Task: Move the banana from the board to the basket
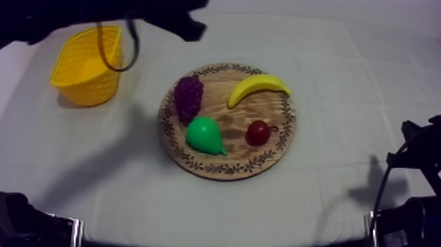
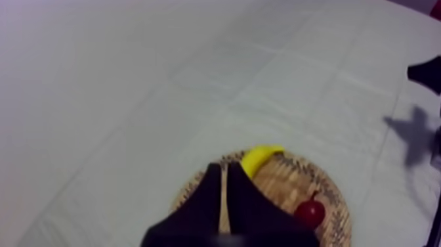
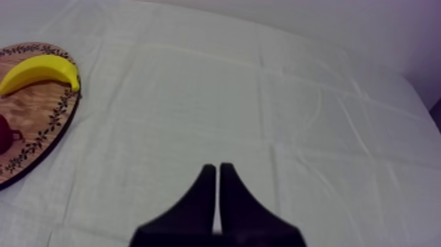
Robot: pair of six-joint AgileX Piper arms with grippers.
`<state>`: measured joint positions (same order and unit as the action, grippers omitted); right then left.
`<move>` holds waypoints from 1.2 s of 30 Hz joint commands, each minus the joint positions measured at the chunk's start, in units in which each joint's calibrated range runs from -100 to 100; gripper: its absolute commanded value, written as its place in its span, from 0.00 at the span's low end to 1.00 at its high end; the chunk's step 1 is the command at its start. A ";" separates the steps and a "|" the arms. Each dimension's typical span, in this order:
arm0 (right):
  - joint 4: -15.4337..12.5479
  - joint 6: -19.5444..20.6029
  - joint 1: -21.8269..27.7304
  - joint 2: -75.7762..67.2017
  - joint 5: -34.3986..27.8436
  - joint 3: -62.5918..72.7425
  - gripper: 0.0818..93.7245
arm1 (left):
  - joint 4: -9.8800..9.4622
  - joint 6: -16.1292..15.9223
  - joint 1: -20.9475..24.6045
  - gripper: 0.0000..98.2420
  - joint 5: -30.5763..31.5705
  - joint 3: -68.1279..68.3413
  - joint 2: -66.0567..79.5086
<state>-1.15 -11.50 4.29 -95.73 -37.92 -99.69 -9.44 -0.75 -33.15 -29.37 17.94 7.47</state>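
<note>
The yellow banana (image 1: 258, 87) lies on the far right part of the round wooden board (image 1: 234, 159), beside purple grapes (image 1: 188, 97), a green pear (image 1: 205, 136) and a small red fruit (image 1: 258, 133). The yellow basket (image 1: 85, 66) stands at the far left, nothing visible in it. My left gripper (image 1: 195, 30) hangs high beyond the board's far edge. Its fingers lie together, shut (image 2: 223, 176), with the banana (image 2: 260, 157) just past their tips. My right gripper (image 3: 217, 172) is shut over bare cloth, well right of the banana (image 3: 39, 71).
My left arm reaches across the far side of the table, passing above the basket. My right arm (image 1: 413, 197) rests low at the right edge. Open cloth surrounds the board (image 3: 36, 112) on all sides.
</note>
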 commanded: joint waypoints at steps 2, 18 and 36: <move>0.01 0.00 0.00 -0.02 0.02 0.03 0.00 | 0.05 -0.29 -0.10 0.03 -1.59 -2.45 -7.53; 0.01 0.00 0.00 -0.02 0.02 0.03 0.00 | 0.32 -1.50 0.26 0.04 -9.17 -6.36 -21.98; 0.01 0.00 0.00 -0.02 0.02 0.03 0.00 | 2.18 -0.43 1.49 0.61 -5.36 -1.37 -22.69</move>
<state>-1.15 -11.50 4.29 -95.73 -37.89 -99.69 -7.24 -1.26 -31.62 -34.20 16.82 -15.07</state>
